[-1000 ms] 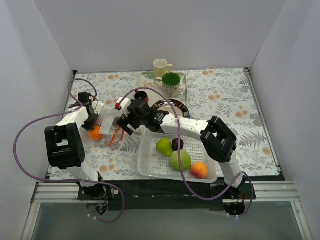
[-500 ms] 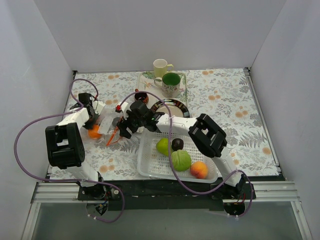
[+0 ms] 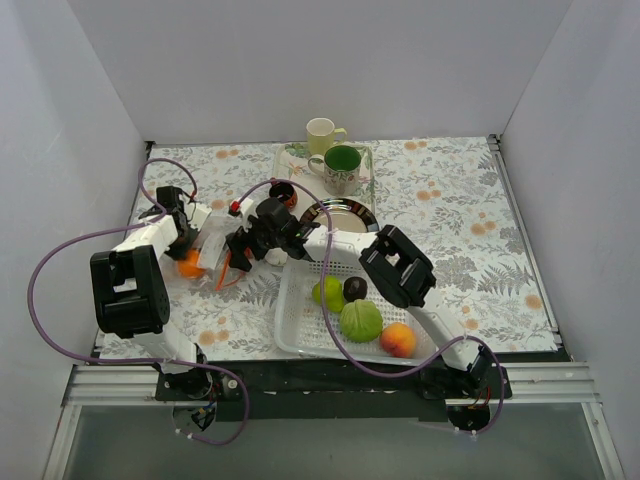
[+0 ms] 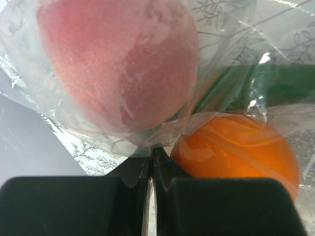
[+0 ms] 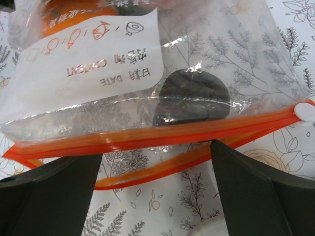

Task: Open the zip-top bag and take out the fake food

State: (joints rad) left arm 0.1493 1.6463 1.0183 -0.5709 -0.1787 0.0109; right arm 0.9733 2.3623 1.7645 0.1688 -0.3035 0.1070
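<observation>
The zip-top bag point(image 3: 213, 247) lies at the left of the table, its orange-red mouth point(image 5: 147, 138) gaping open toward my right gripper. Through the plastic I see a pinkish apple point(image 4: 118, 64), an orange point(image 4: 236, 147), a green chili point(image 4: 251, 81) and a dark plum point(image 5: 194, 98). My left gripper point(image 4: 151, 153) is shut on the bag's bottom edge, seen from above at the bag's left point(image 3: 188, 232). My right gripper point(image 5: 155, 157) is open and empty, just in front of the open mouth, its fingers either side of the zip strips; from above it is at the bag's right point(image 3: 243, 248).
A white perforated basket point(image 3: 300, 330) at the front holds a green pear point(image 3: 326, 292), a dark plum point(image 3: 354, 288), a green cabbage point(image 3: 361, 320) and a peach point(image 3: 398, 340). Behind are a dark plate point(image 3: 345, 215), a green mug point(image 3: 343, 166) and a cream cup point(image 3: 321, 133) on a tray.
My right arm has swung left, bringing its open gripper up to the bag's mouth. The left gripper has kept its hold on the bag.
</observation>
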